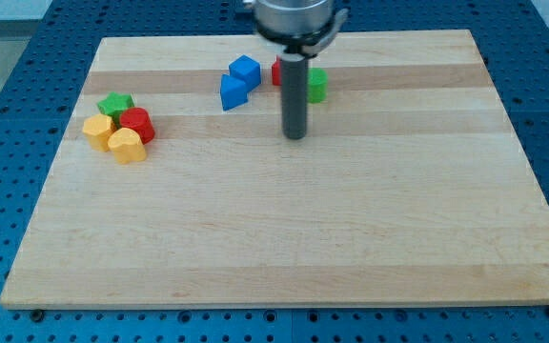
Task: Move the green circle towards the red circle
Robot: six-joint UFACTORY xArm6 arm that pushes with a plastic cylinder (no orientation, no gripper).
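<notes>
The green circle (318, 85) stands near the view's top centre, its left side hidden behind my rod. A red block (276, 72) shows just left of the rod, mostly hidden, so its shape cannot be made out. A red circle (137, 124) sits in a cluster at the view's left. My tip (295, 136) rests on the board below the green circle and slightly to its left, apart from it.
Two blue blocks (245, 69) (233, 92) lie left of the rod. The left cluster also holds a green star (116, 103) and two yellow blocks (97, 129) (127, 146) touching the red circle. The wooden board (284, 238) lies on a blue perforated table.
</notes>
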